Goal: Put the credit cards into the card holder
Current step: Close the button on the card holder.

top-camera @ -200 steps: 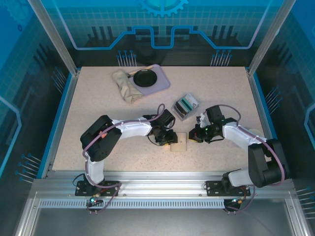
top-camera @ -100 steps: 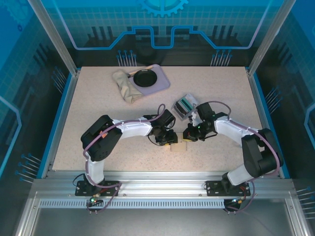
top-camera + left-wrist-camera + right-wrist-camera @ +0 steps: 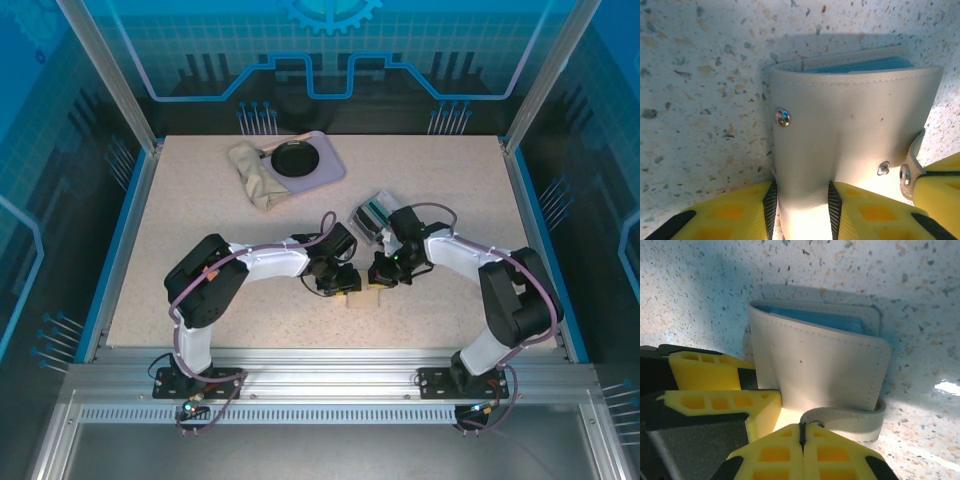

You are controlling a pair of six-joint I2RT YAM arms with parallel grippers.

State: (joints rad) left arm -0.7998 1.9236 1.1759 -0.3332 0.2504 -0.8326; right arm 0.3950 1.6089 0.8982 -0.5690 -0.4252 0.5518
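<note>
Both arms are folded inward and meet near the near edge of the speckled beige surface (image 3: 450, 170), about mid-width. Left arm: shoulder hunched over its base, white forearm running right and low, wrist pitched down. Left end effector (image 3: 345, 285) (image 3: 802, 205) is part open and clamped on the cream-tan leather bifold card holder (image 3: 362, 294) (image 3: 850, 125) (image 3: 815, 370), with the black pads pressing either side of the holder's near end. Right arm: elbow out toward the right edge, forearm angled back left, wrist low. Right end effector (image 3: 378, 275) (image 3: 802, 432) has its yellow fingertips fully together, the tips right at the snap end of the holder's strap. Can't tell if the strap is actually nipped or just touched. The holder sits between the two end effectors, folded, with its leaves slightly gapped at the far edge and a blue layer between them. Can't tell whether that layer is a card or lining. The teal, white and dark plastic credit cards (image 3: 381, 209) stand edge-up in a small grey box tray (image 3: 362, 228), just beyond the right wrist. A lilac tray with a black round dish (image 3: 296, 158) and a crumpled beige cloth (image 3: 254, 176) are near the far edge, left of centre, well apart from the arms.
</note>
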